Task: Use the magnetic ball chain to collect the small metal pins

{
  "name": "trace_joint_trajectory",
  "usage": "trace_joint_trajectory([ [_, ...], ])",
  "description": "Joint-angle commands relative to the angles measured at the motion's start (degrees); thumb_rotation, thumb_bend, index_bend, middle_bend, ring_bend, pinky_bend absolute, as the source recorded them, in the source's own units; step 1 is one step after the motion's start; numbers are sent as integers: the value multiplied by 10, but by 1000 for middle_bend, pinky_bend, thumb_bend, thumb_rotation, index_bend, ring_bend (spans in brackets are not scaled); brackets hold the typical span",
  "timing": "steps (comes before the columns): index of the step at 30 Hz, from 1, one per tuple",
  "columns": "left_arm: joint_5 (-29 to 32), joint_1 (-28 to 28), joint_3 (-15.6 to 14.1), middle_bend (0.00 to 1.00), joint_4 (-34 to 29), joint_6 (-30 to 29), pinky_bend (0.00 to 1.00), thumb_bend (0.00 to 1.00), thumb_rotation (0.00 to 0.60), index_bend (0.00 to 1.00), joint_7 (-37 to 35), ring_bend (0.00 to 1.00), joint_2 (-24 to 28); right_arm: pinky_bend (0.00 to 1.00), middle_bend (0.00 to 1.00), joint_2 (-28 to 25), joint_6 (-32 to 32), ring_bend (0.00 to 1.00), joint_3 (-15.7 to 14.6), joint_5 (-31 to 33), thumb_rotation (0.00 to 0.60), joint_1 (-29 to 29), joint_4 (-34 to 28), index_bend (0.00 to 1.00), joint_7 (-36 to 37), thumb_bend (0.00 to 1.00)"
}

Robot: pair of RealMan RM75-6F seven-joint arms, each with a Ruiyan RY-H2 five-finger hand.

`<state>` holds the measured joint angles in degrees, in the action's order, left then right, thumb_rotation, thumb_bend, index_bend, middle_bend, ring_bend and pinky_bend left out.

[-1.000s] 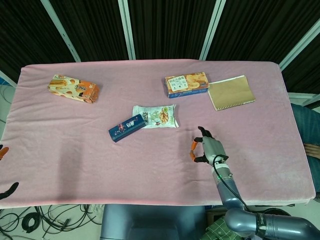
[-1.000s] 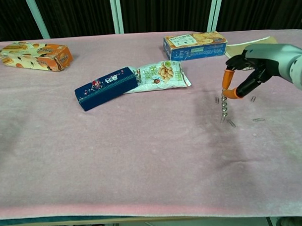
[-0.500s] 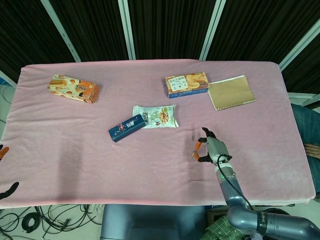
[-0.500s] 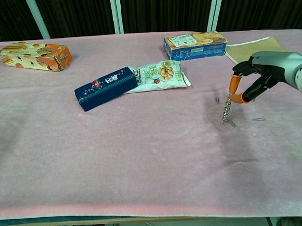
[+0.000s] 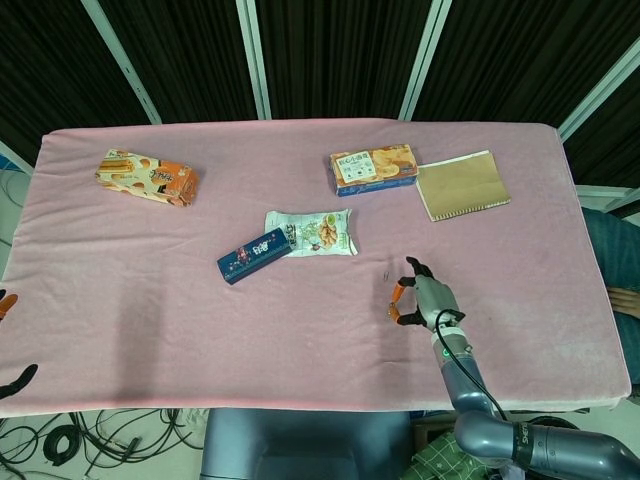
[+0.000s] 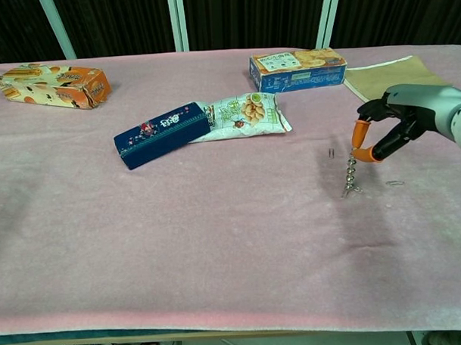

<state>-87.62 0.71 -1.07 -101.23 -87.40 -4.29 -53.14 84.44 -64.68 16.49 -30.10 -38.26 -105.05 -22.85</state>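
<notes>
My right hand [image 6: 401, 123] pinches the top of the magnetic ball chain [image 6: 351, 171] between its orange fingertips [image 6: 357, 133]. The chain hangs down to the pink cloth, and a metal pin [image 6: 352, 189] clings to its lower end. One loose pin [image 6: 331, 151] lies left of the chain, another loose pin [image 6: 395, 183] to its right. In the head view the right hand [image 5: 426, 298] is near the table's front right, with a pin [image 5: 387, 268] just left of it. Only fingertips of my left hand [image 5: 16, 380] show at the far left edge, off the table.
A dark blue box [image 6: 162, 134] and a snack bag [image 6: 242, 114] lie mid-table. A blue-and-orange biscuit box [image 6: 297, 69] and a brown notebook [image 5: 461, 184] sit at the back right. An orange box [image 6: 53, 85] is at the back left.
My right hand has shifted right with the chain. The chain's lower end was dragged along the cloth and still has a pin stuck to it.
</notes>
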Motion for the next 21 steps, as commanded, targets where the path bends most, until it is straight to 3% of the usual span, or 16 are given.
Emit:
trace_joint_trajectory([
  [1,0,0,0,15,0,0,0,223,600,68,0,0,0,200,2,0,0,20,1,-1,600,-1,0,604,3,369],
  [21,15,-1,5,15,1,5,0,223,600,67,3,0,-1,200,2,8,10,20,45,43,600,-55,19,604,-22,369],
])
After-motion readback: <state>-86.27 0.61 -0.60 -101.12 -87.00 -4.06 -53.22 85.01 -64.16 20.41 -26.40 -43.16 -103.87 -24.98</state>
